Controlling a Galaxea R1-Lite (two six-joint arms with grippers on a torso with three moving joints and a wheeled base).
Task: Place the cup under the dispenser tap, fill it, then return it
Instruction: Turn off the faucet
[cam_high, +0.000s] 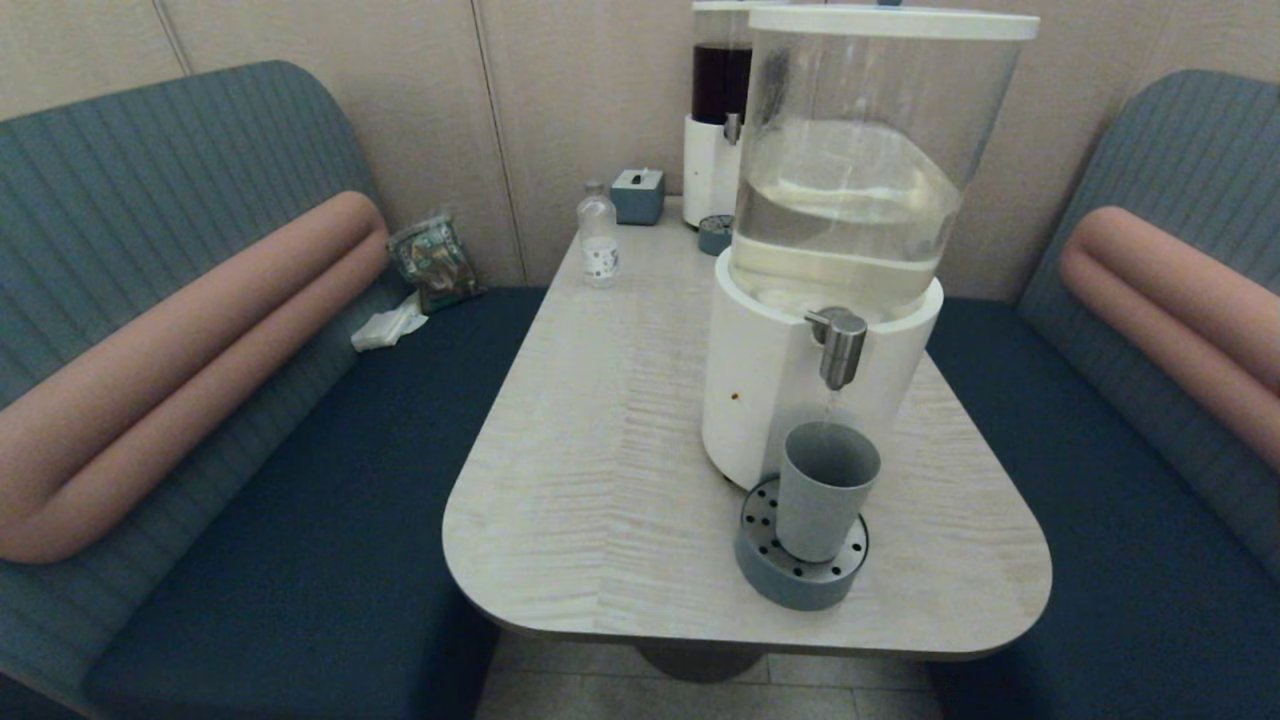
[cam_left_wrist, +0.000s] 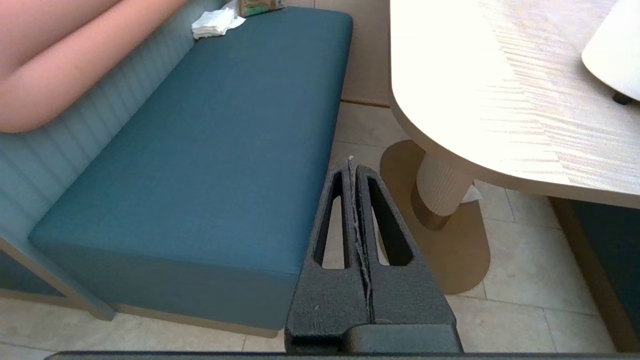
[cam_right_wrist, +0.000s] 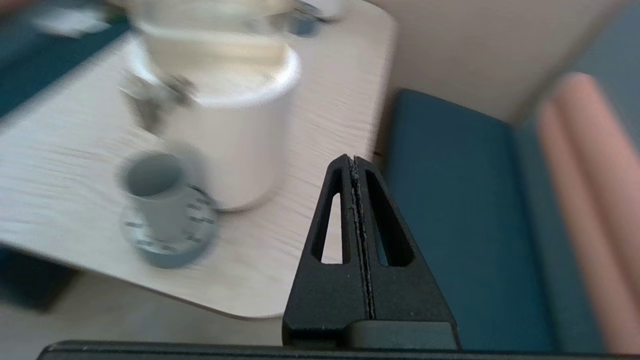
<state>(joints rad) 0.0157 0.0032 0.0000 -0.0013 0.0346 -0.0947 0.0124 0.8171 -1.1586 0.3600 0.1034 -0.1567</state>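
Your right gripper (cam_right_wrist: 354, 160) is clenched, the two fingers pressed flat together with nothing between them, hanging off the table's near right corner over the gap beside the blue bench seat (cam_right_wrist: 450, 225). The cup (cam_right_wrist: 152, 195) sits well apart from those fingertips, ahead and off to their left, with the white dispenser base partly between. The big white dispenser base (cam_right_wrist: 235, 145) stands just behind the cup, closer to your fingertips than the cup is.

Your left gripper (cam_left_wrist: 351, 165) is parked low off the table's left side, fingers also clamped together and empty. Ahead of its tips are floor tiles and the table pedestal (cam_left_wrist: 442, 187); the left bench seat (cam_left_wrist: 210, 135) runs alongside.

The cup (cam_high: 824, 488) stands upright on the round perforated tray (cam_high: 795, 580), directly under the dispenser tap (cam_high: 842, 346). A thin stream seems to fall from the tap to the cup's mouth; how full the cup is, you cannot tell. The clear tank (cam_high: 860, 160) holds pale liquid to about half its height.

Around it:
- a small clear bottle (cam_high: 598, 235) at the table's far left edge
- a blue-grey tissue box (cam_high: 638, 195) by the wall
- the dark-liquid dispenser (cam_high: 715, 120) behind the big one, with a small tray (cam_high: 714, 234) at its foot
- a crumpled tissue (cam_high: 388, 326) and a green packet (cam_high: 434, 262) on the left bench

None of these stand between either gripper and the cup.
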